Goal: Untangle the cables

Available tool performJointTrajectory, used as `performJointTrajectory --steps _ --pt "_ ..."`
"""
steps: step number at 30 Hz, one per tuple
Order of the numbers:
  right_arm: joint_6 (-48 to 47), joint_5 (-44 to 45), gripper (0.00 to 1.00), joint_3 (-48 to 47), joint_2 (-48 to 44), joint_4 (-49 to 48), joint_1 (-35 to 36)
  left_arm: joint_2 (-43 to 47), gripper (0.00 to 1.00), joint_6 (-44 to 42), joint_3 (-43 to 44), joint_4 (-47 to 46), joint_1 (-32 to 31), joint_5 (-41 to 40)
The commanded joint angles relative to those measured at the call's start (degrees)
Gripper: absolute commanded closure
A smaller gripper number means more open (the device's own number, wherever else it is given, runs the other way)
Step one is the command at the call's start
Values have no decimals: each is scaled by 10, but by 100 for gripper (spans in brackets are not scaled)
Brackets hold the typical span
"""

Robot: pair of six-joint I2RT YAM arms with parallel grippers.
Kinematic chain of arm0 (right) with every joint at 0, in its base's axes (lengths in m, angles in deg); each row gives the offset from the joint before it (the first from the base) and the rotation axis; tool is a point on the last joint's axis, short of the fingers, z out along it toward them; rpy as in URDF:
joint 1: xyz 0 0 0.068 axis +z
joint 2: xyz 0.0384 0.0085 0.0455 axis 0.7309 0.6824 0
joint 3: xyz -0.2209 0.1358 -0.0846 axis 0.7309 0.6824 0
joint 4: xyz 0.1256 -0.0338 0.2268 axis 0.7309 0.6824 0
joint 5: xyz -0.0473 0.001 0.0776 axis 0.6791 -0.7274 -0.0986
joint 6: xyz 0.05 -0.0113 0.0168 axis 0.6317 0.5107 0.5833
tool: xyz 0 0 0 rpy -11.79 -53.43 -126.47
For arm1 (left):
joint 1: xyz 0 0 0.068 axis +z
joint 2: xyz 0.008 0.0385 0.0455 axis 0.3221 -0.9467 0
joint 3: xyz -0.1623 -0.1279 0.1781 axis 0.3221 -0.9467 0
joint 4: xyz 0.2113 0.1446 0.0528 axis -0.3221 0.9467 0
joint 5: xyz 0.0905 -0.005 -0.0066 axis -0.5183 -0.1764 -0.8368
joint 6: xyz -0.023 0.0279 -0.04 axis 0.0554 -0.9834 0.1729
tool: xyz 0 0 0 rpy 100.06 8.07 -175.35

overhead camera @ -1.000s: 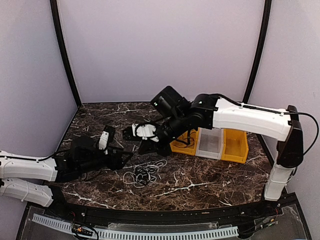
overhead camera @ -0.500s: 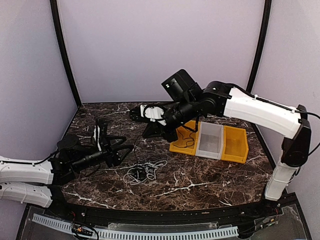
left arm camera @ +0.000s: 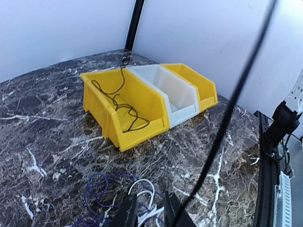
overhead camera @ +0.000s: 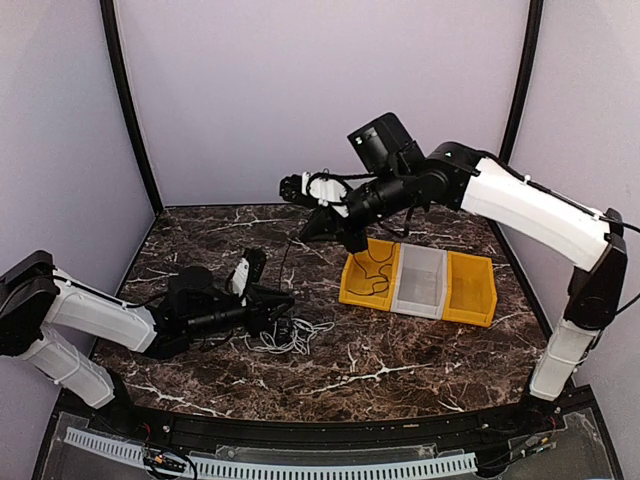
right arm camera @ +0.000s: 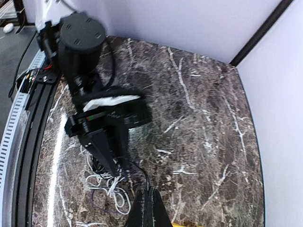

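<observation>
The cables (overhead camera: 295,338) lie in a tangled pile of white, black and purple cords on the marble table (overhead camera: 400,370). My left gripper (overhead camera: 288,312) is held above the pile. In the left wrist view its jaws (left arm camera: 150,213) stand narrow above white cable strands (left arm camera: 144,191), and a purple cord (left arm camera: 92,189) loops beside. My right gripper (overhead camera: 306,234) is raised above the table, shut (right arm camera: 150,201) on a thin black cable (right arm camera: 144,177). That black cable (left arm camera: 236,94) runs taut down to the pile.
A yellow bin (overhead camera: 369,281) holding a loose black cord (left arm camera: 118,101) stands right of the pile, joined to a clear bin (overhead camera: 420,283) and another yellow bin (overhead camera: 470,290). Purple walls and black corner posts (overhead camera: 130,110) close in the table.
The right gripper has risen and moved back, drawing the black cable taut. The left arm has swung right over the pile and its jaws have closed in on the black cable.
</observation>
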Motion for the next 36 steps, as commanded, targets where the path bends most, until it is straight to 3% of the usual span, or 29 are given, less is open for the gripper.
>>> performJointTrajectory --steps 1,9,13,22,28,29,30,31,33,36 --pt "30 -46 100 -95 -46 -35 -79 -32 82 -10 9 6 3 -27" --pt "74 -92 100 -183 -95 -46 -217 -65 88 10 6 51 3 -37" --pt "85 -107 100 -154 -121 -55 -265 -56 93 5 -1 57 3 -47" --pt "32 -136 100 235 -232 -88 -261 25 98 -6 6 89 3 -37" --pt "-41 -31 100 496 -315 -74 -222 100 98 -13 10 155 3 -61" --pt "-47 -16 92 523 -328 -77 -217 104 98 -13 11 164 3 -59" --pt "-51 -10 77 542 -339 -80 -213 110 98 -12 14 167 3 -57" --pt "-55 -7 68 549 -343 -79 -209 111 98 -11 15 167 3 -50" --pt "-52 -10 59 535 -337 -75 -201 106 99 -11 18 163 3 -40" --pt "-26 -53 56 481 -307 -88 -193 80 99 -12 29 159 2 -23"
